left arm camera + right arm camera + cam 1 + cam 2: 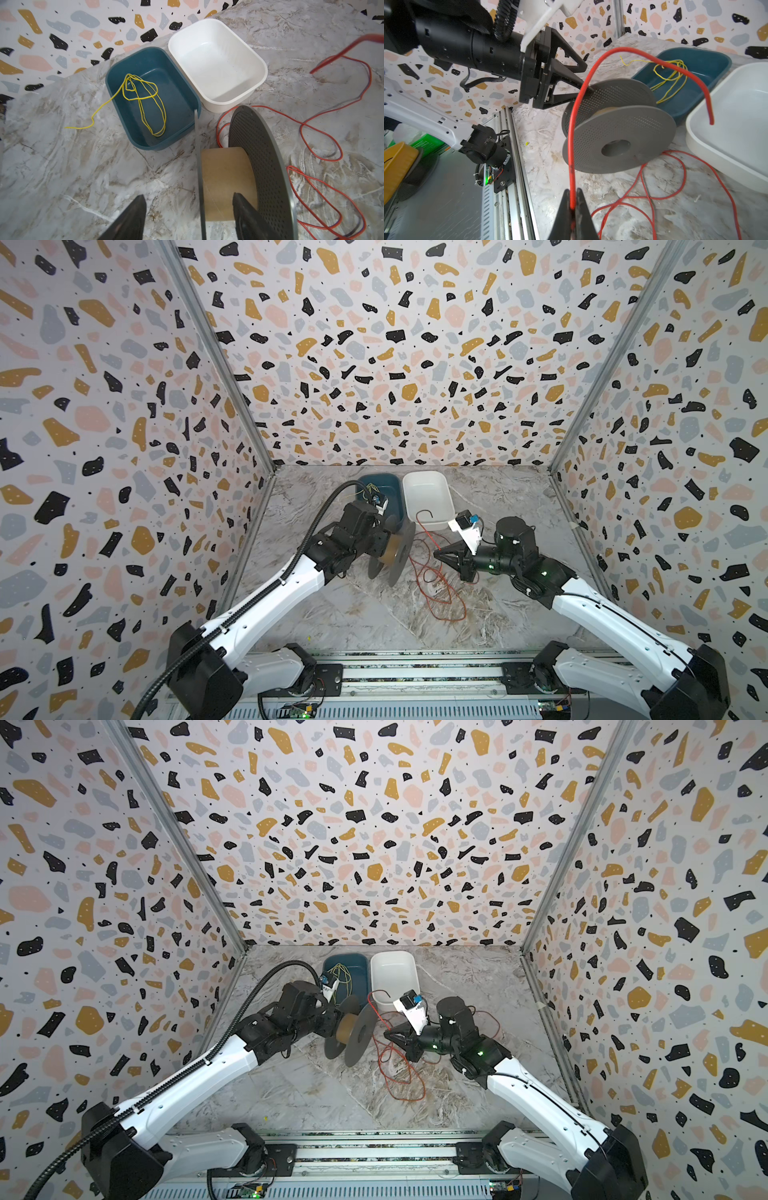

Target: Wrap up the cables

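Note:
A grey perforated spool (392,556) (357,1036) with a cardboard core (224,178) stands on edge on the marble table. My left gripper (189,195) is open and astride the spool's near flange. One finger lies between the flanges by the core, the other outside. The thin red cable (440,593) (399,1073) lies in loose loops on the table right of the spool. My right gripper (572,190) (436,552) is shut on the cable near its end. From the jaws the cable (572,135) arcs up past the spool, its free tip hanging over the white tub.
A blue tub (176,83) behind the spool holds a coil of yellow-green wire (145,99), one end trailing onto the table. An empty white tub (218,62) stands beside it. Patterned walls close in on three sides, and a metal rail (415,672) runs along the front.

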Controlling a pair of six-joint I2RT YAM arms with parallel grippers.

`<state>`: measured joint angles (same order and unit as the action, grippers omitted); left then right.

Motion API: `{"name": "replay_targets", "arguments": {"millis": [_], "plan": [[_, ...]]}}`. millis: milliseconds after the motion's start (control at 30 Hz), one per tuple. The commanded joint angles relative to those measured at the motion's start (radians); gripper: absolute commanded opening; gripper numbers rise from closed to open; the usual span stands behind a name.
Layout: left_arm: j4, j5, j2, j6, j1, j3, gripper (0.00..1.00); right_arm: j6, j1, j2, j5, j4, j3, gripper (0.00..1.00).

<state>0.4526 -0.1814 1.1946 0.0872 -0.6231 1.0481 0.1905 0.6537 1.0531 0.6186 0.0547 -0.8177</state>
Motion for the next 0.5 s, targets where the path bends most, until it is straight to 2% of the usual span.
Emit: {"name": "replay_targets", "arguments": {"millis": [0,67,133,267,467], "plan": [[-0.016,0.001,-0.061,-0.040,0.006,0.049,0.79,-0.028,-0.004,0.022,0.110,0.032,-0.069,0.00],[-0.049,0.010,-0.105,-0.055,0.006,0.036,0.90,-0.035,-0.003,0.038,0.140,0.052,-0.099,0.00],[-0.097,0.015,-0.148,-0.077,0.006,0.015,0.94,-0.036,-0.005,0.054,0.175,0.065,-0.125,0.00],[-0.160,0.063,-0.201,-0.149,0.006,-0.023,0.94,-0.021,-0.016,0.077,0.234,0.083,-0.175,0.00],[-0.206,0.126,-0.201,-0.264,0.006,-0.050,0.92,0.001,-0.051,0.110,0.342,0.096,-0.233,0.00]]}}
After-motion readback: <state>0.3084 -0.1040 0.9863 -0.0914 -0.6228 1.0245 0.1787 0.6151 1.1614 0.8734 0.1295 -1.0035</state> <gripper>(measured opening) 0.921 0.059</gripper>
